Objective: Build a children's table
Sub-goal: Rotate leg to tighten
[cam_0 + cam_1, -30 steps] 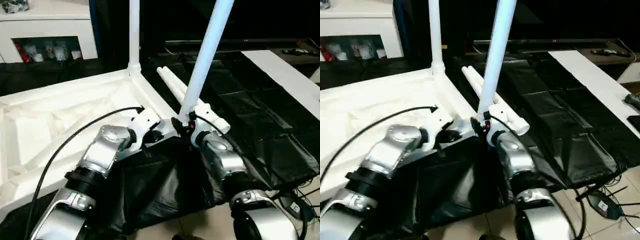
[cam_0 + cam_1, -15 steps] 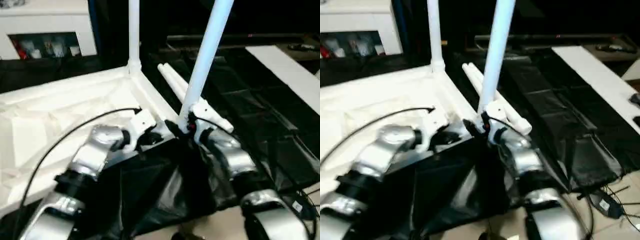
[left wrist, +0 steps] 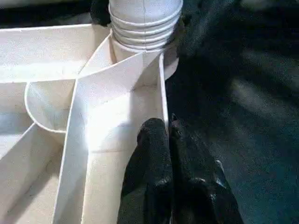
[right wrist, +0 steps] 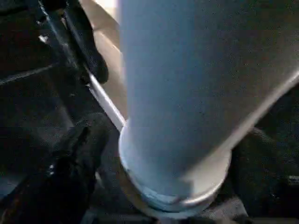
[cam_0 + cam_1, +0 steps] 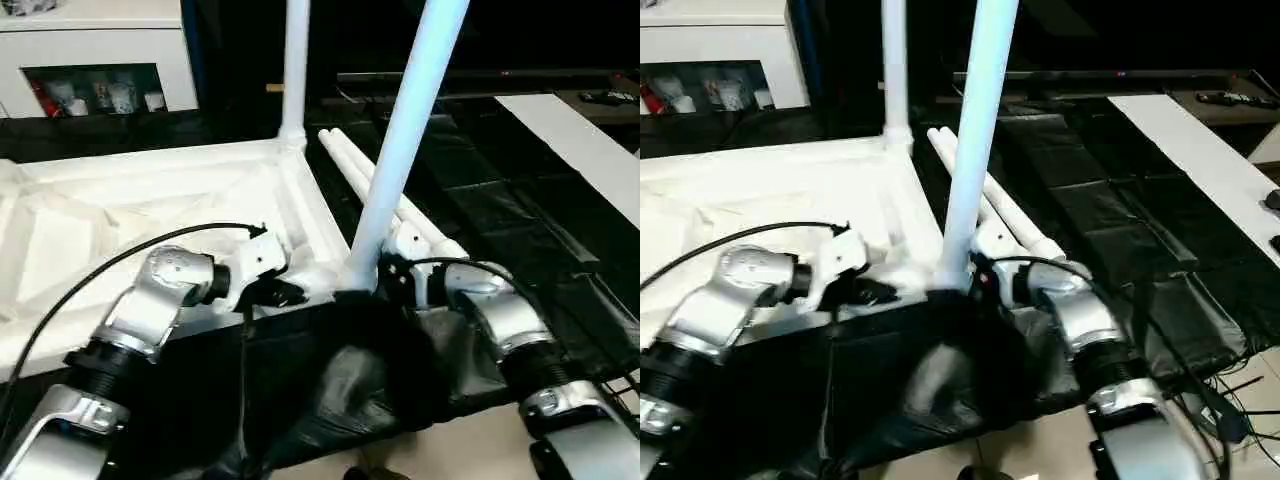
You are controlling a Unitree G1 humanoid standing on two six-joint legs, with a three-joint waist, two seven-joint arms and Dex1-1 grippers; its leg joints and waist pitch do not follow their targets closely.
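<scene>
Left wrist view puts us right at the near corner: the left fingers are pressed together with the thin rim of the upturned top between them. Just beyond them the ribbed end of the near leg sits in the corner socket. The right arm ends close against that leg's base on the other side. Whether it grips the leg we cannot tell.

What worries us first is the leg's lean. From the head views it tilts away from the top rather than standing square like the far leg. If it is only partly home, a push down could jam it crooked in the socket, and letting go could see it tip out toward the spare legs.

Second, the left fingers pinch a narrow edge. A sideways load from the leg could make them slide off the rim, and we would lose our brace on the top.

Third, the top lies ribs-up on a slick black sheet that bunches at the near corner. We judge that a hard shove on the leg could skate the whole top across it, or drag a fold of sheet under the corner.

Farther off, the two spare legs lie side by side just beside the top's edge. A sliding top or a falling leg could send them rolling out of reach.
</scene>
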